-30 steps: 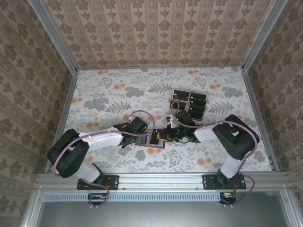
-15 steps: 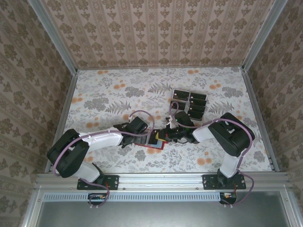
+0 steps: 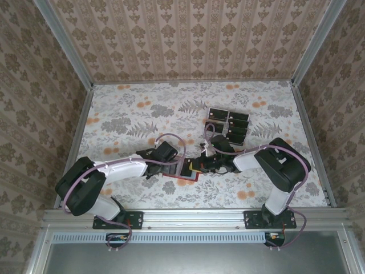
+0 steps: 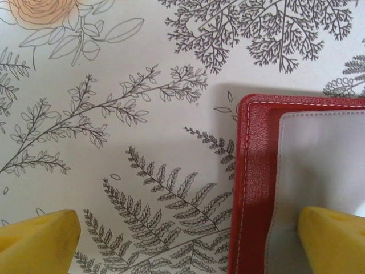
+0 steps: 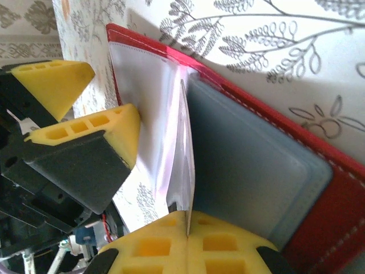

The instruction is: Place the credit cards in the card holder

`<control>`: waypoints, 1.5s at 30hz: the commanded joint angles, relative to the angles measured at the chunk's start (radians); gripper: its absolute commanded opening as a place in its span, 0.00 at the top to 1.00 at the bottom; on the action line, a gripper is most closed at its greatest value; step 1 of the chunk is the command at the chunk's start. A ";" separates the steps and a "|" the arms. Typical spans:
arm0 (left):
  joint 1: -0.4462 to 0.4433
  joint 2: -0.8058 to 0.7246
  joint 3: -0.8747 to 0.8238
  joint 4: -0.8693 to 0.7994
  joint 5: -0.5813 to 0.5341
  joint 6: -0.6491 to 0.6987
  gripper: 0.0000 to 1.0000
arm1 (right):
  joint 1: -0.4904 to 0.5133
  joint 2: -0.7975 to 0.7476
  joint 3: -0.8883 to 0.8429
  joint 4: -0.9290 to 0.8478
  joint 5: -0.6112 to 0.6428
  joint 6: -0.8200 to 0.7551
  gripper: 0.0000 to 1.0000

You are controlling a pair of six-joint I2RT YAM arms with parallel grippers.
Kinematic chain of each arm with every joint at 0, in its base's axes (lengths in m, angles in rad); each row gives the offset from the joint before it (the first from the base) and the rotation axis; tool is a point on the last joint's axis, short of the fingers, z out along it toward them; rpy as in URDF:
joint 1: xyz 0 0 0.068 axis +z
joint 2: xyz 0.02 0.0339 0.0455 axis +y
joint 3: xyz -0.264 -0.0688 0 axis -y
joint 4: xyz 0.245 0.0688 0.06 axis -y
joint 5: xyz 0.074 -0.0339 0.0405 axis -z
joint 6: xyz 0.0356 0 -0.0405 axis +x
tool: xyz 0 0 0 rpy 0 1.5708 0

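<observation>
Cards [image 3: 228,124] piled farther back | left pincer [image 4: 188,240] wide over card holder [image 4: 254,171] | right pincer [image 5: 188,225] pinching its sleeve [image 5: 177,142]

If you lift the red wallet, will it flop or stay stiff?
Probably floppy: the red wallet lies opened flat, and its thin clear sleeve bends upward where the right gripper pinches it. Likely light too, being so thin. Its smooth cover may slide.
</observation>
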 commanded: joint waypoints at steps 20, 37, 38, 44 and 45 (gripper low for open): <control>-0.049 -0.170 0.016 -0.043 0.060 0.019 0.00 | -0.108 -0.054 0.046 -0.388 0.028 -0.232 1.00; -0.097 -0.083 -0.070 -0.013 0.092 0.010 0.00 | -0.108 -0.054 0.029 -0.343 0.022 -0.200 1.00; -0.096 -0.083 -0.071 -0.029 0.081 0.005 0.00 | -0.108 -0.053 0.027 -0.341 0.021 -0.200 1.00; -0.075 -0.071 -0.070 -0.095 0.023 -0.031 0.00 | -0.108 -0.051 0.021 -0.331 0.017 -0.198 1.00; -0.070 -0.070 -0.070 -0.099 0.019 -0.032 0.00 | -0.108 -0.051 0.020 -0.328 0.016 -0.197 1.00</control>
